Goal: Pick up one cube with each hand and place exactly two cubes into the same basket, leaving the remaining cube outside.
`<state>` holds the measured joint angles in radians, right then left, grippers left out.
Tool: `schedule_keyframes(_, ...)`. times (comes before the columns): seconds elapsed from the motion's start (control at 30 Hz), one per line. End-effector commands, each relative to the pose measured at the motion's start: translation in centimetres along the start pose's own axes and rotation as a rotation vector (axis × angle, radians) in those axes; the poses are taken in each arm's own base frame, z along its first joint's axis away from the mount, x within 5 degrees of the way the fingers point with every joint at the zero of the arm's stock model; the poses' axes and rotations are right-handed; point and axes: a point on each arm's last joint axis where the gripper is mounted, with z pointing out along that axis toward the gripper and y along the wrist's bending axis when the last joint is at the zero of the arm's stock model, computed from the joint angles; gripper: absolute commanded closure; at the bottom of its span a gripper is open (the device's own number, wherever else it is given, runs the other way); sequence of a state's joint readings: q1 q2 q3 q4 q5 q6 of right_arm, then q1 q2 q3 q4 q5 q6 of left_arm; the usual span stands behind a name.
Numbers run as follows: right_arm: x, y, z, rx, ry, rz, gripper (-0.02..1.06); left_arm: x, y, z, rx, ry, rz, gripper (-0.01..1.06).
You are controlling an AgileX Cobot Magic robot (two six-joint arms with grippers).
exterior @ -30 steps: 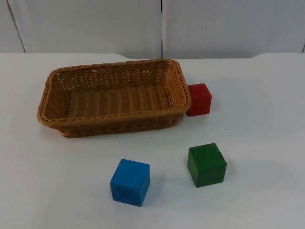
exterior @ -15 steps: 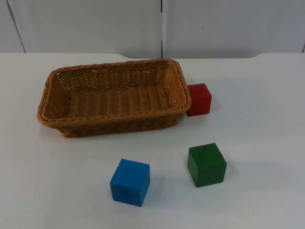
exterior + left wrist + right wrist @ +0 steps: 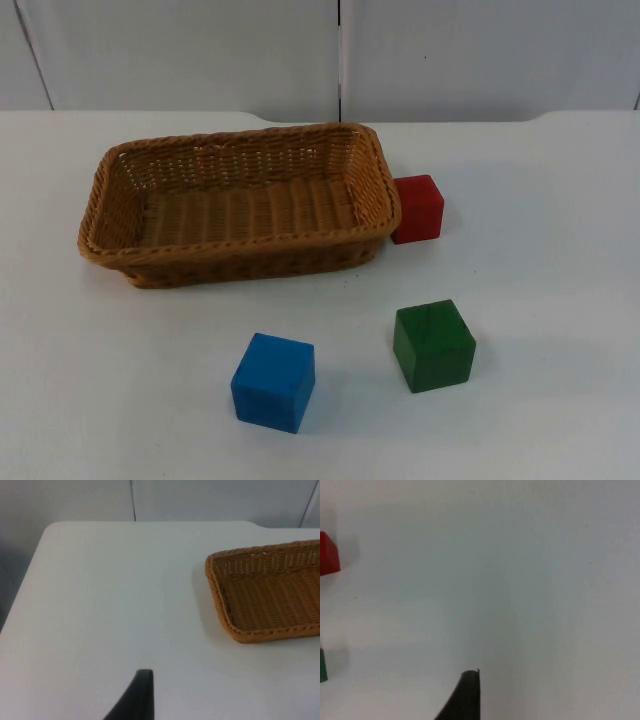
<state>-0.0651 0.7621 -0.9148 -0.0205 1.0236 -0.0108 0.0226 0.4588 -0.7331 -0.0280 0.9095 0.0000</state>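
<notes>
Top view: a woven basket (image 3: 240, 205) is being shown in the upper left of the middle of the frame, lying on the white table (image 3: 540, 280), and nothing is being held inside it. A red cube (image 3: 418, 208) is being seen touching the basket's right end. A green cube (image 3: 433, 345) is being seen right of centre in the lower half, and a blue cube (image 3: 273, 382) is lying lower and to its left, apart from it; both are well apart from the basket. Behind the table the grey wall (image 3: 200, 50) is being shown along the top.

From the left wrist, the left gripper's fingertip (image 3: 137, 697) is being seen over bare table, with the basket's end (image 3: 220, 600) near. From the right wrist, the right gripper's fingertip (image 3: 465, 695) is being seen over bare table, with the red cube (image 3: 327, 553) and the green cube (image 3: 322, 665) at the edge. Whether either gripper is spread or pressed together cannot be told.
</notes>
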Motion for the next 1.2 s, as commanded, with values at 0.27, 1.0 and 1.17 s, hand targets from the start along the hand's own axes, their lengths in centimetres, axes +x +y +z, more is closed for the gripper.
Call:
schedule_keyframes(0.27, -1.7, 0.4, 3.8, -0.046, 0.086, -0.022, 0.17, -1.5, -0.2, 4.6, 0.027, 0.167, -0.009, 0.00)
schedule_keyframes(1.0, -2.2, 3.1, 11.1, -0.216, 0.315, -0.047, 0.17, -1.5, -1.0, 11.2, 0.128, 0.364, -0.001, 0.00)
schedule_keyframes(1.17, -2.2, 5.7, 11.4, -0.278, 0.293, -0.134, 0.17, -1.4, -1.4, 11.4, 0.170, 0.378, -0.011, 0.00)
